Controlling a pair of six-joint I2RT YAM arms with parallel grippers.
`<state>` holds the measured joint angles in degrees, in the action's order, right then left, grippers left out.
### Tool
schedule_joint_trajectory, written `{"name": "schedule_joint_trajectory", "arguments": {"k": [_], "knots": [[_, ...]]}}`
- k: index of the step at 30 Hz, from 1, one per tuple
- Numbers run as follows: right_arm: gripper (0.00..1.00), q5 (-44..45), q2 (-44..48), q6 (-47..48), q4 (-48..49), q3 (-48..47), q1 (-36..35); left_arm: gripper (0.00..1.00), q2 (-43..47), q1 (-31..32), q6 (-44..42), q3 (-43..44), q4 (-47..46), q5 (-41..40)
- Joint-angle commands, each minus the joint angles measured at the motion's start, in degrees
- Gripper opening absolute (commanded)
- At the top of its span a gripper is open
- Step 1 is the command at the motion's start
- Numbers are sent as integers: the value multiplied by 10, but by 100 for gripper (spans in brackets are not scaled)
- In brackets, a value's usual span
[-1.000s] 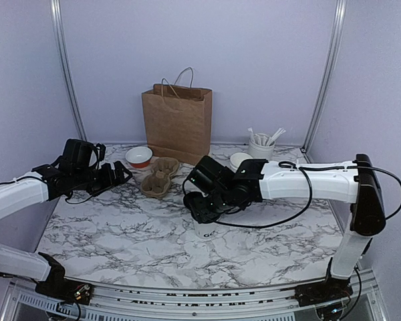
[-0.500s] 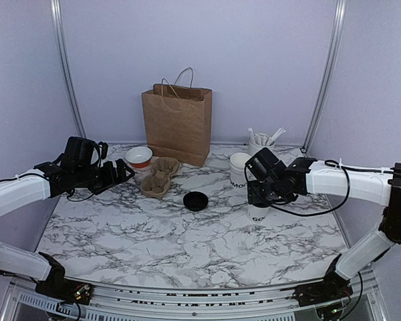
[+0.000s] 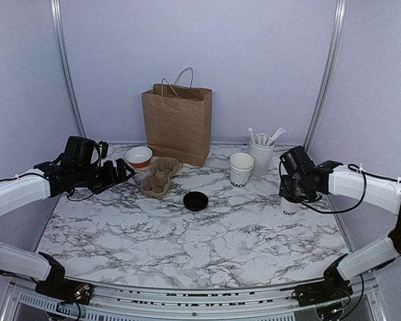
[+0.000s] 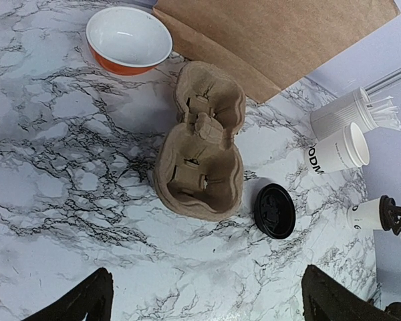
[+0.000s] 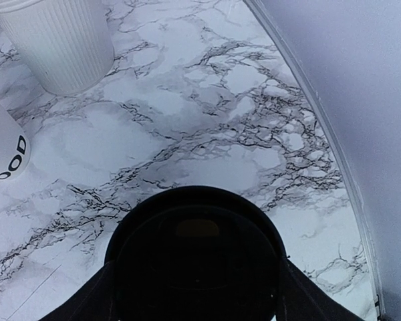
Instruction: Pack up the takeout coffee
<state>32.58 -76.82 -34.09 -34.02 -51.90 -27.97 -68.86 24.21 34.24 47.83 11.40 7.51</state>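
A small white paper cup (image 3: 289, 209) with dark lettering and a black lid (image 5: 197, 257) stands at the right side of the table. My right gripper (image 3: 291, 195) is opening around it from above, and its fingers (image 5: 87, 301) are at both sides of the lid. The left wrist view also shows this cup (image 4: 365, 215). A second lettered cup (image 3: 240, 169) stands without a lid near the back. A loose black lid (image 3: 196, 200) lies mid-table. My left gripper (image 3: 117, 175) hovers open at the left, holding nothing.
A brown pulp cup carrier (image 3: 159, 177) lies left of centre, with an orange bowl (image 3: 139, 157) behind it. A brown paper bag (image 3: 177, 124) stands at the back. A ribbed white cup of stirrers (image 3: 260, 152) sits back right. The table's right edge rail (image 5: 321, 134) runs close by the lidded cup.
My right arm has swung from the middle of the table to the right with the lidded cup. That uncovered the loose lid and the second cup. The left arm has stayed still.
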Motion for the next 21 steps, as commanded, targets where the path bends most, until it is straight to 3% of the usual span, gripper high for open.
{"name": "schedule_joint_trajectory", "arguments": {"k": [1,10,21], "knots": [[76,1,7,10,8,-2,4,99,0,-3,-7,16,-11,7],[88,-9,4,5,3,-3,5,99,4,-4,-8,14,-12,8],[91,-3,14,-5,-21,-14,9,99,1,-3,-8,16,-11,10]]}}
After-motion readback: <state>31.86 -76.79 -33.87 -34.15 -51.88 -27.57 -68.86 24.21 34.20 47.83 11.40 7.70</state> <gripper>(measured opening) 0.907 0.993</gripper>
